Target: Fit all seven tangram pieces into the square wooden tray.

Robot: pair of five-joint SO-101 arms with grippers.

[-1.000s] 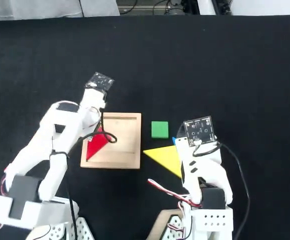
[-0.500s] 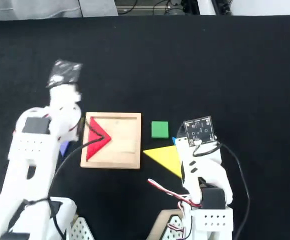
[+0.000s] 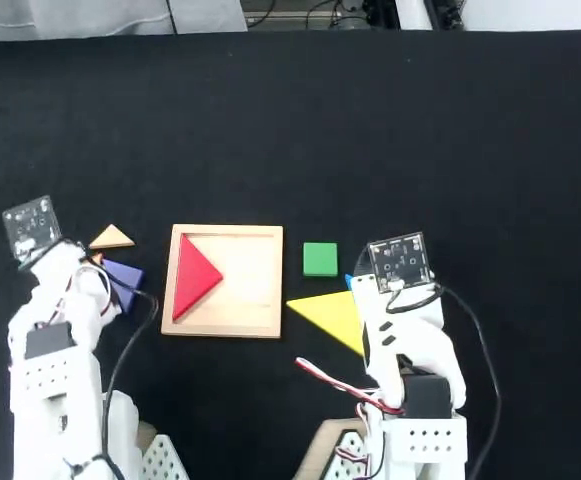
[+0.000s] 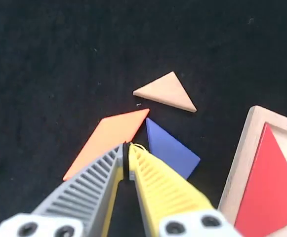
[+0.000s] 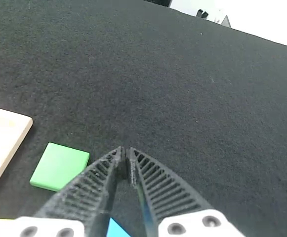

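The square wooden tray [image 3: 250, 315] lies mid-table with a large red triangle [image 3: 194, 275] in its left half; its corner [image 4: 242, 148] and the red triangle [image 4: 269, 187] also show in the left wrist view. Left of the tray lie a tan triangle [image 3: 111, 238] [image 4: 167, 93], a blue piece [image 3: 123, 278] [image 4: 170, 148] and an orange parallelogram [image 4: 107, 141]. My left gripper [image 4: 127, 146] is shut and empty, its tips over the orange piece. Right of the tray are a green square [image 3: 320, 259] [image 5: 60, 165] and a large yellow triangle [image 3: 332, 316]. My right gripper [image 5: 124, 152] hangs shut, empty, just beyond the green square.
The black cloth covers the whole table. A sliver of a light-blue piece [image 5: 114, 229] [image 3: 349, 281] peeks out under the right gripper. Both arm bases stand at the front edge, and wide open cloth lies beyond the pieces.
The left arm has drawn back from over the tray to the far left, leaving the red triangle lying in the tray. The right arm has not moved.
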